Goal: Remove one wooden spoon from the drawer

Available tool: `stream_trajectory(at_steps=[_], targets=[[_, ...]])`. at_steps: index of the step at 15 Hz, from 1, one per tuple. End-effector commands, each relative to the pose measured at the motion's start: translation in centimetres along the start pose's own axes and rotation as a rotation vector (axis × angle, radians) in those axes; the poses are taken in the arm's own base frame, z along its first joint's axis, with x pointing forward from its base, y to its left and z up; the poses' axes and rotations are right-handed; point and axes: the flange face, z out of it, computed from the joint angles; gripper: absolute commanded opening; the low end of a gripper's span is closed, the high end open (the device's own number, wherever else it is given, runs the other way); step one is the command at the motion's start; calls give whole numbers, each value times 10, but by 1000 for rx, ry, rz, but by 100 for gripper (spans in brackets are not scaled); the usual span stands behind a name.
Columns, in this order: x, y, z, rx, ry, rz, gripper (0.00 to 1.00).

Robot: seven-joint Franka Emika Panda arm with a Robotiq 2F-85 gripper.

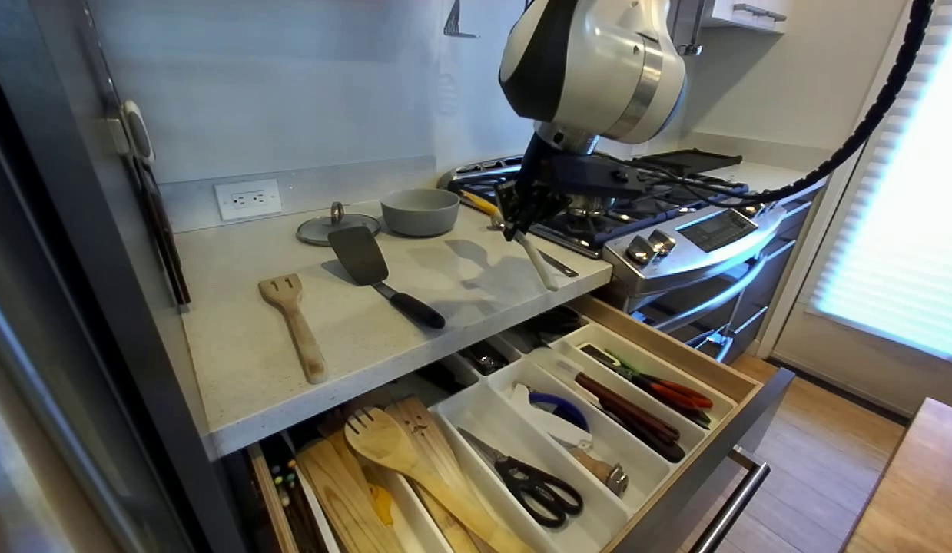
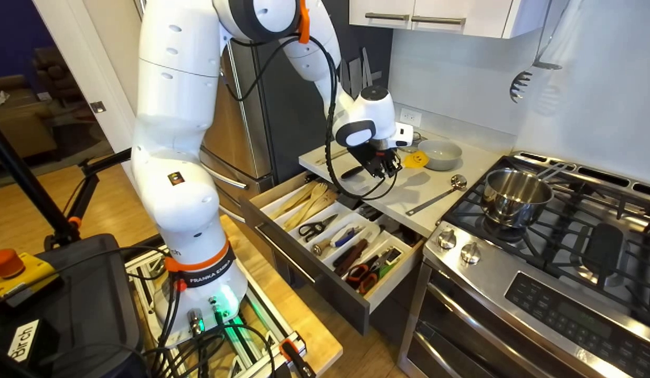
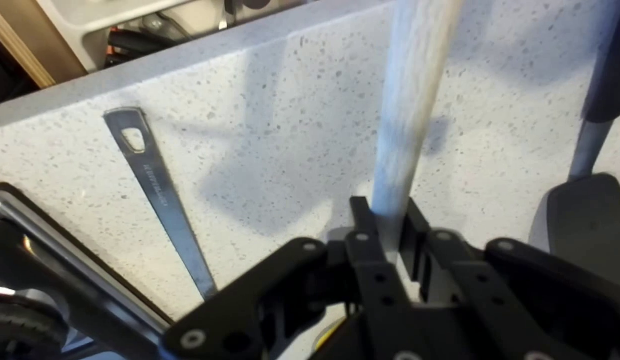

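Jaws closed on the handle of a pale-handled utensil (image 3: 411, 110); item loc.: over the bench (image 1: 368, 338), outside the drawer (image 2: 340, 299). Wrist view: handle's long axis runs from jaws toward drawer side, roughly across bench front edge; in an exterior view its free end shows right by that edge, exact clearance not determinable. Opp. way, back toward the grey bowl (image 2: 445, 161), a yellow smiley head (image 2: 416, 159) shows beside jaws, prob. the same item's working end; join hidden. ID as the task's wooden spoon: unconfirmed, best candidate. Shadows on bench stand off from handle, so item judged raised, not resting. Steel ladle (image 3: 162, 195) lies one side of jaws, black turner (image 1: 364, 261) the other; bench btwn them judged the likely set-down spot. Removal from drawer thus judged done, placing o/s. Critical relation: handle end vs. bench edge. Next move calls for lowering w/ handle approx. level & lined up btwn those two tools; risk: end catches edge and twists in grip, or item is left overhanging drawer. Fork-ended wooden spoon (image 1: 422, 468) lies in drawer, well apart from jaws.
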Motion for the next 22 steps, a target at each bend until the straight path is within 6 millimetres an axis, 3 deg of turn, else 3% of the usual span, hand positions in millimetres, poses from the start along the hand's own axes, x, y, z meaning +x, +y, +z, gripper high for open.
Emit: stream_trajectory(at_steps=[1,5,11,12,14,16,18,21,22], targets=[[-3,-8,12,-25,4,89,4],[10,-25,28,-42,-11,199,4],[34,-28,52,-89,-80,388,4],[36,-30,56,-89,-94,403,42],[40,-35,55,-88,-91,426,48],[44,-36,45,-92,-62,435,63],[43,-39,22,-81,-37,422,79],[14,-50,-22,-20,0,219,99],[43,-50,12,-39,-11,314,100]])
